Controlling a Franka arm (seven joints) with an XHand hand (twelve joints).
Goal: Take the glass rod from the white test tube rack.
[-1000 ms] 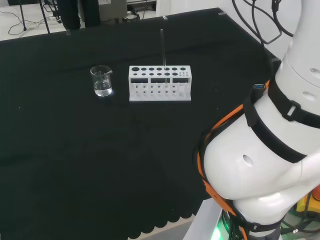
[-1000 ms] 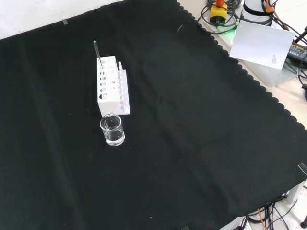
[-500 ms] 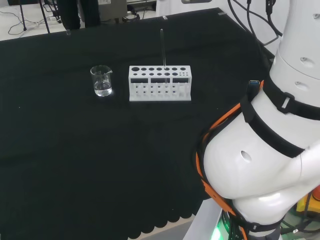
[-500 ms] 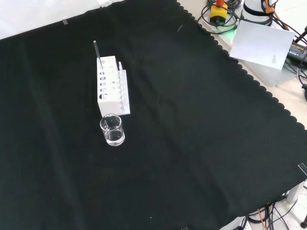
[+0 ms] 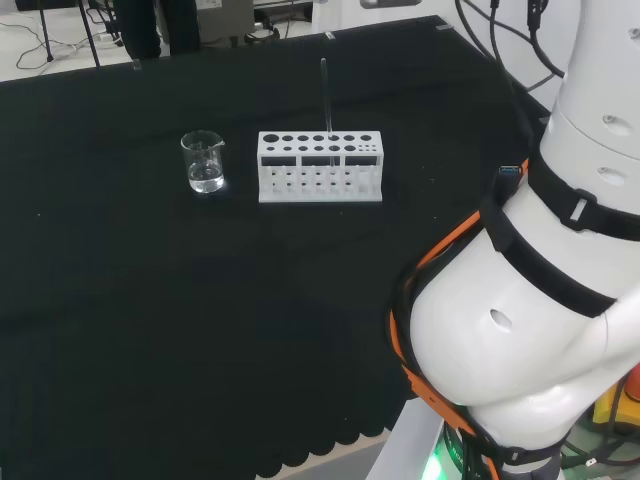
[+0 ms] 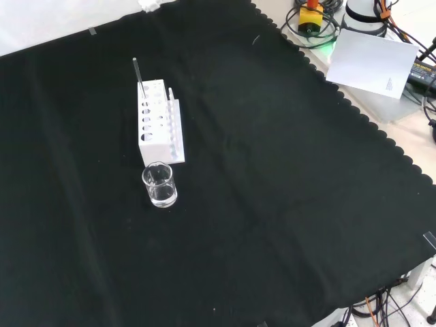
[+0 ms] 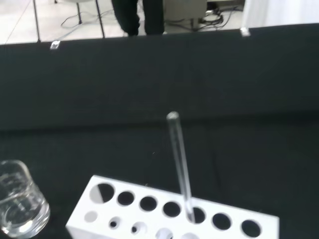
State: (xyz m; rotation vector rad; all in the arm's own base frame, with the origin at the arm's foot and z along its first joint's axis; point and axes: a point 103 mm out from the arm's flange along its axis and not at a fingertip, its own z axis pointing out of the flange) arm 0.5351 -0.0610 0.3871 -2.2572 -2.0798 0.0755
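Standing upright in a hole of the white test tube rack point(image 5: 320, 167), the glass rod point(image 5: 325, 97) rises well above its top. In the head view a small glass beaker point(image 5: 204, 161) sits just left of the rack on the black-clothed worktop point(image 5: 200, 300). Whether the robot hand is open or closed cannot be told.

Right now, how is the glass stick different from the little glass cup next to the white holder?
The glass rod is thin and tall, while the beaker is short and wide. The glass rod stands in a hole of the white rack, poking out above it; the beaker sits on the black cloth beside the rack. The beaker holds a little clear liquid; the glass rod holds nothing. Both are clear glass and upright.
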